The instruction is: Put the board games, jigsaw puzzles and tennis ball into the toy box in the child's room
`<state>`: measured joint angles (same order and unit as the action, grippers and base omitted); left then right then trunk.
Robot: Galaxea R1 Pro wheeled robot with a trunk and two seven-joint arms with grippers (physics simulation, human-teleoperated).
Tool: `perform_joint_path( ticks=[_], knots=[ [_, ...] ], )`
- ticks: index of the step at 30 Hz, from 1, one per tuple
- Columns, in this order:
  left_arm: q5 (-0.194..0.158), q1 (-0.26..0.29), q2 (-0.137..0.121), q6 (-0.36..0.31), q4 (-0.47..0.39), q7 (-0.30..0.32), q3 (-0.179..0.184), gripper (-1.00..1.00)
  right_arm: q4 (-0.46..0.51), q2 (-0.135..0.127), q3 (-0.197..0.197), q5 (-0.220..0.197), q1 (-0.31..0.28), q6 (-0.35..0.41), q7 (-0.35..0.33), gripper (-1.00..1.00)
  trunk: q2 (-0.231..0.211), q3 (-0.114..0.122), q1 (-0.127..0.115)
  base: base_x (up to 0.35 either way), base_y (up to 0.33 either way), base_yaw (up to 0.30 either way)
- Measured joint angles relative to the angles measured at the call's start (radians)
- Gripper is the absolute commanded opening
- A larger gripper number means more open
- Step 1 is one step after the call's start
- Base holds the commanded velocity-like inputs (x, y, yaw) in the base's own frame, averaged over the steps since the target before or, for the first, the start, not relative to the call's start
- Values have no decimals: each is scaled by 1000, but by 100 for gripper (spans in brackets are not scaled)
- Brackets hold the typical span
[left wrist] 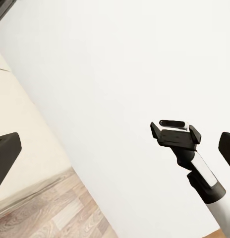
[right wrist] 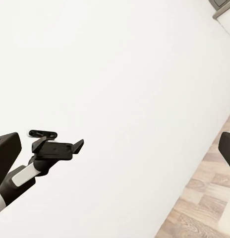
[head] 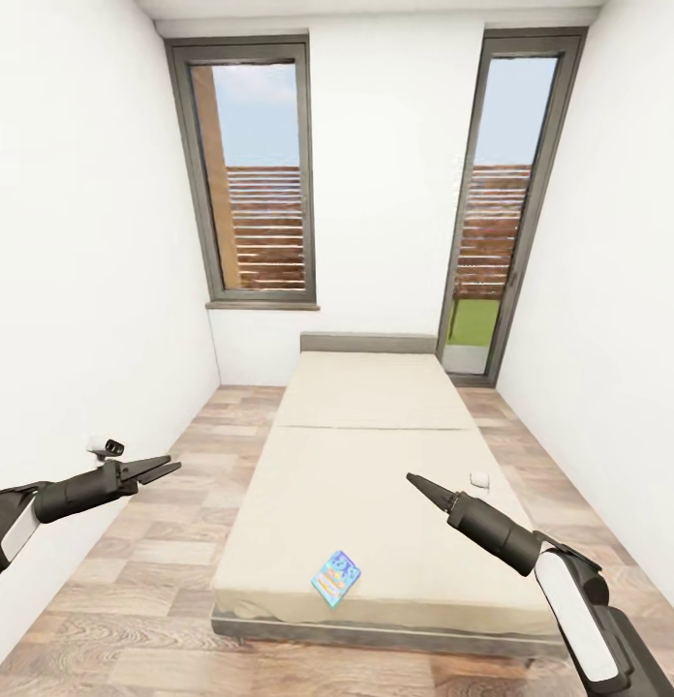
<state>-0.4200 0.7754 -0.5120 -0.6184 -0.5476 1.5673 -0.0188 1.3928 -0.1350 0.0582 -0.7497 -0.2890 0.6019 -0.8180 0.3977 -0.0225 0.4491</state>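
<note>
A small blue board game (head: 336, 577) lies flat on the beige bed (head: 366, 455), near its front edge and a little left of the middle. My left gripper (head: 166, 469) hangs open over the floor to the left of the bed, well apart from the game. My right gripper (head: 415, 481) is held above the mattress, up and to the right of the game, pointing left. In the wrist views the fingers of the left gripper (left wrist: 115, 153) and the right gripper (right wrist: 115, 148) stand wide apart with nothing between them. The table, toy box, jigsaw puzzles and tennis ball are out of view.
The bed fills the middle of a narrow white-walled room, its grey headboard (head: 368, 342) against the far wall. Wood-plank floor (head: 153, 552) runs in strips along both sides. A tall window (head: 260, 174) and a glass door (head: 497, 223) are at the back.
</note>
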Motion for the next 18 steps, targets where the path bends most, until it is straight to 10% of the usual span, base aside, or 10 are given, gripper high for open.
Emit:
perform_joint_path(
  ticks=[18],
  knots=[
    [0,0,1,0,0,0,1,100,-29,0,1,0,0,0,-2,100,0,0,0,26,6,0]
  ],
)
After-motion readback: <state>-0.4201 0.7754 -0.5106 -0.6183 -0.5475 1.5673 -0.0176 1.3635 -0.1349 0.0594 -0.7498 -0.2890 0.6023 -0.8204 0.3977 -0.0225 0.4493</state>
